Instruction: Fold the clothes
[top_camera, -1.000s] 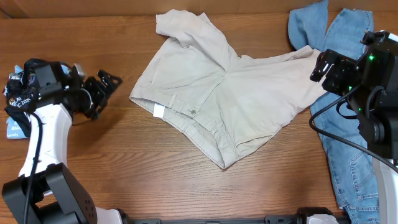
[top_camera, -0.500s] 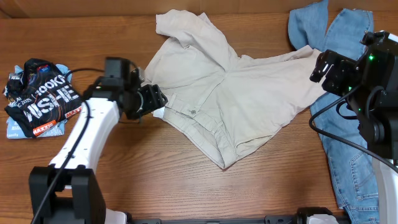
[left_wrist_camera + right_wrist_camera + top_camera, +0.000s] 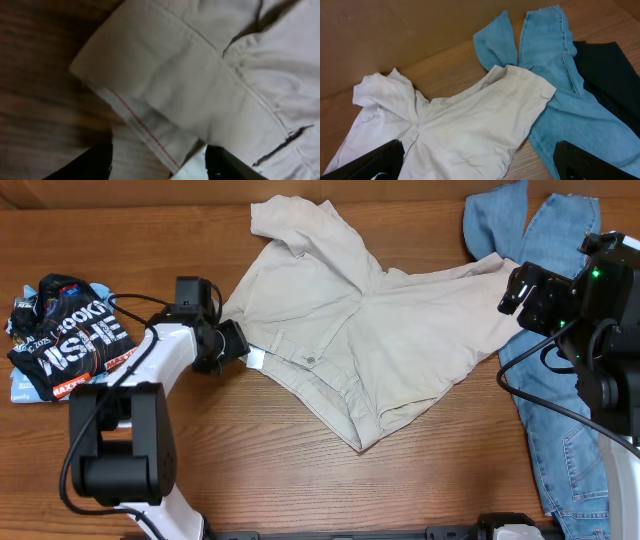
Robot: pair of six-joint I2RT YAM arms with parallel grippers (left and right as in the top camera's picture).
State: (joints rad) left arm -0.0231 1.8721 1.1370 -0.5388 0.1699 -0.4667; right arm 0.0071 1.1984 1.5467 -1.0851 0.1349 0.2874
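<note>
Left hand [image 3: 240, 348] moved to cream trousers' [image 3: 380, 330] waistband, right hand [image 3: 512, 288] unmoved

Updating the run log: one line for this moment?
left gripper: open at trousers waistband | right gripper: open, by jeans | trousers: rumpled

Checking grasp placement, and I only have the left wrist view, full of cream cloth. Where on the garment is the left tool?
Observer: The left tool is at the cream trousers' waistband corner, beside the white label.
Operator: Other clothes around?
Observer: Light blue jeans lie across the table, a cream leg's end overlapping them.
Operator: And the other arm?
Observer: The right tool is open and empty, above that overlap.
</note>
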